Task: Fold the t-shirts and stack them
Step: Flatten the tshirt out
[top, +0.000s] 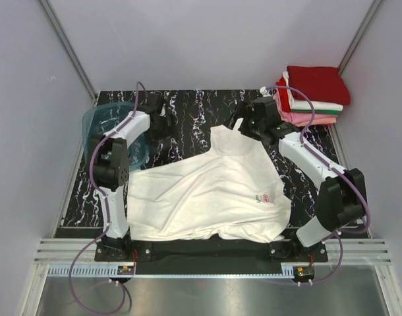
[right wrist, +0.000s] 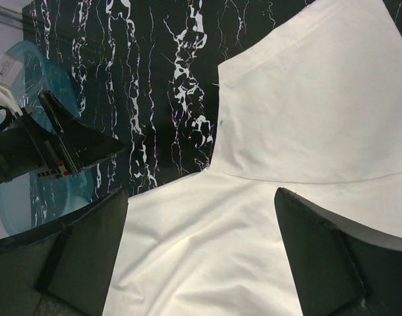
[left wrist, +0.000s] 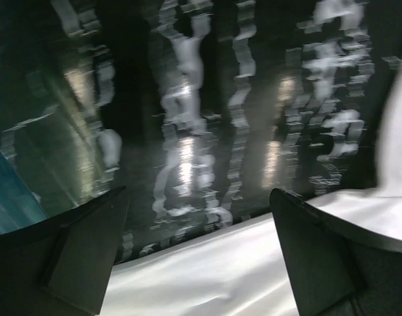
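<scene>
A white tee point(top: 207, 191) lies spread and rumpled across the middle of the black, white-veined table point(top: 188, 105), its near hem bunched along the near edge between the two arm bases and a small red logo point(top: 265, 197) showing toward its right side. One far corner of the cloth rises to a point toward the far side of the table. The left gripper point(top: 163, 124) hangs over the far left part of the table, just beyond the tee's far left edge and just right of the teal tub point(top: 102, 122). Its jaws stand wide apart with nothing between them, and its wrist view shows bare marbled surface ahead and white cloth along the near side. The right gripper point(top: 244, 125) hovers at the far right of the tee, close to that raised corner, jaws likewise spread wide and empty. Its wrist view looks down on a folded edge of the white cloth. Whether either gripper touches the fabric cannot be told. At the far right corner of the table sits a stack point(top: 313, 99) of folded tees, dark red on top with white and pink layers beneath, well apart from the spread tee.
</scene>
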